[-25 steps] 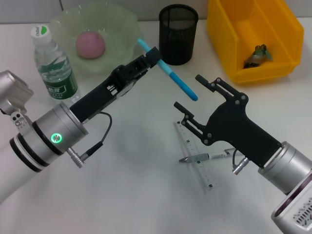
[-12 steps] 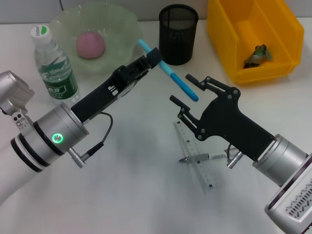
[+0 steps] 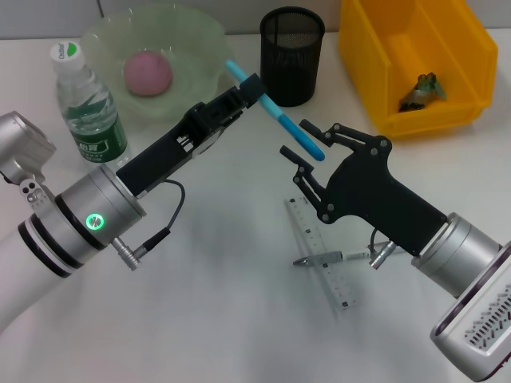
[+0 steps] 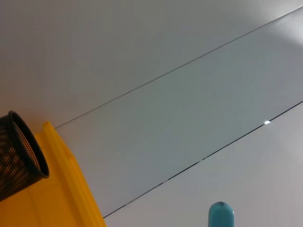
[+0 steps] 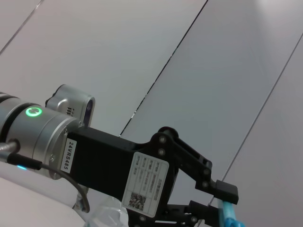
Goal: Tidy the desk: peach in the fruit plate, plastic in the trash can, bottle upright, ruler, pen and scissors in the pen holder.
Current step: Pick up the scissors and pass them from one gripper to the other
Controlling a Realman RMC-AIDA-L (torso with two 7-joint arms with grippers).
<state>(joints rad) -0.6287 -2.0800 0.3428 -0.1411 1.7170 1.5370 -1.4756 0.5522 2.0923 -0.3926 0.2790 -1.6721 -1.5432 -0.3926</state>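
White desk [image 3: 223,319]: left claw [image 3: 249,89] clamps scissors [image 3: 275,120]; right claw [image 3: 307,148] closing beside them.

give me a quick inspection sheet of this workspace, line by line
surface: white desk, no spills seen
job's things: peach in fruit plate; bottle upright beside it; crumpled plastic in trash can; pen holder looks empty; ruler and pen lie crossed on the desk; scissors held in the air
clutter: nothing seen
grippers: left gripper shut on the scissors beside the pen holder; right gripper open, at the scissors' lower end
cables: black lead looped at the left wrist, plug at the right wrist
surroundings: pale wall panels
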